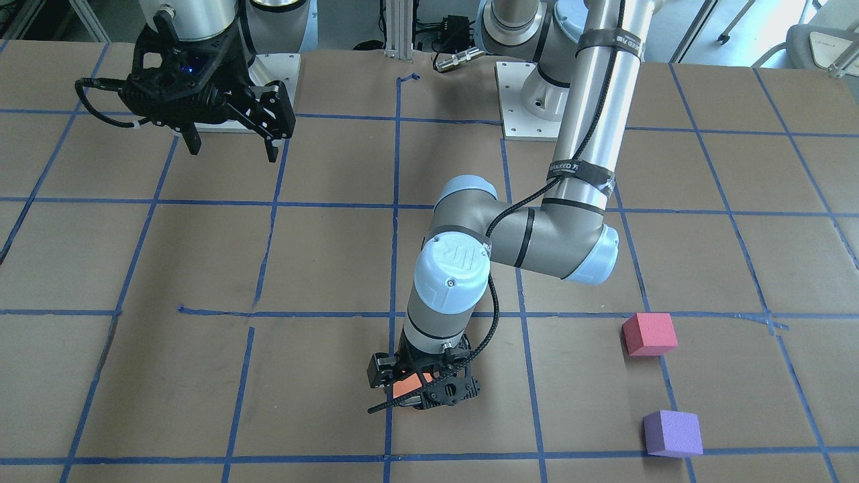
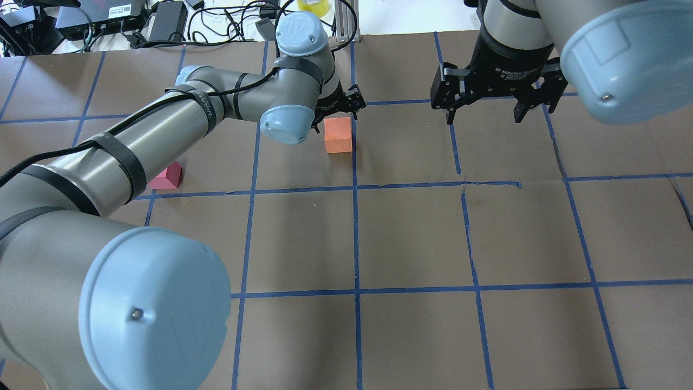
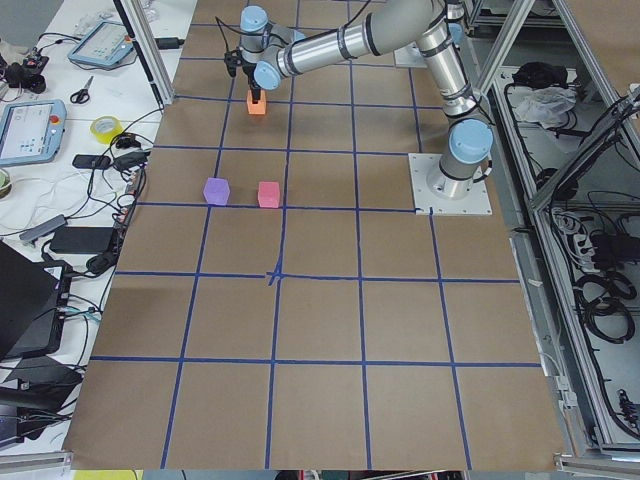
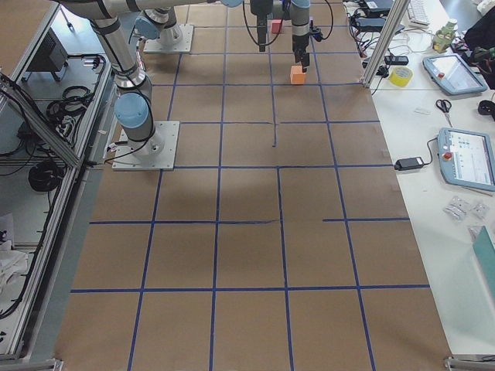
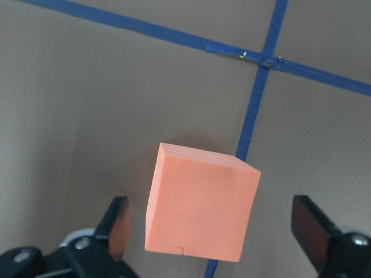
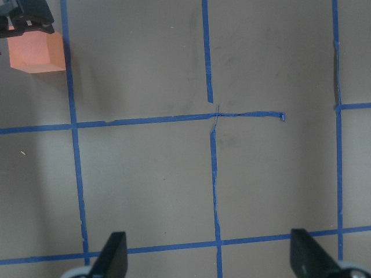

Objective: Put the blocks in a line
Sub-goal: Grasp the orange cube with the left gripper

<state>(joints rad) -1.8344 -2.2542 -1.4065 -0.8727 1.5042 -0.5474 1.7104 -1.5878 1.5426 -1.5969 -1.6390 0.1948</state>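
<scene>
Right now my left gripper (image 5: 213,225) hangs released, its fingers spread wide around the orange block (image 5: 202,204) without touching it. The matte foam cube sits on the table (image 1: 201,268), one corner over a blue tape line (image 5: 249,124), well apart from the pinkish-red block (image 1: 649,333) and the purple block (image 1: 672,433). The right gripper (image 2: 483,114), fingers likewise apart, reads "2F Adaptive".

Arms (image 1: 590,100): silver tubes, pale blue joint caps
Cable (image 1: 496,315): black braid under black straps
Left hand (image 1: 419,388), right hand (image 1: 233,151): black
</scene>
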